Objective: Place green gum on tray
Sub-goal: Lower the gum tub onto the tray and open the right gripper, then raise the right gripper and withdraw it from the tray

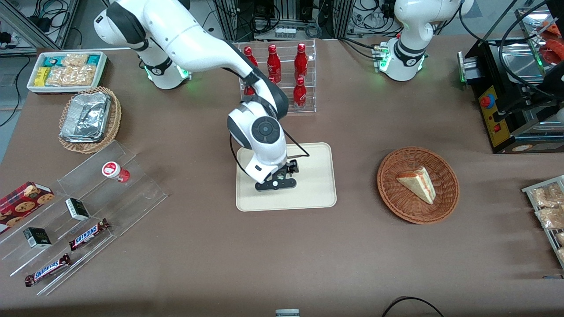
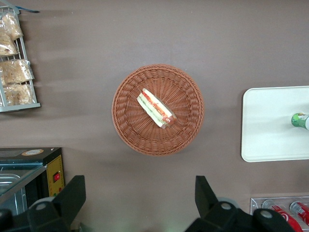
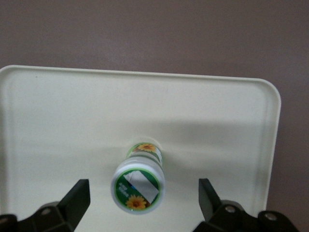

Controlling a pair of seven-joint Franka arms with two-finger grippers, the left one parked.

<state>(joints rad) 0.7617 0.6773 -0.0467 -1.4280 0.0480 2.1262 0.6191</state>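
The green gum (image 3: 138,186) stands upright on the cream tray (image 3: 72,106), its white lid with the green sunflower label facing the wrist camera. My gripper (image 3: 144,192) is open, its black fingers (image 3: 79,193) wide on either side of the bottle and clear of it. In the front view the gripper (image 1: 278,179) hangs low over the tray (image 1: 317,193), at the part toward the working arm's end, and hides the bottle. The left wrist view shows the green gum (image 2: 300,120) on the tray (image 2: 270,125).
A red-lidded gum bottle (image 1: 115,171) sits on a clear acrylic stand with Snickers bars (image 1: 88,233). A rack of red bottles (image 1: 282,75) stands farther from the camera than the tray. A wicker basket with a sandwich (image 1: 417,185) lies toward the parked arm's end.
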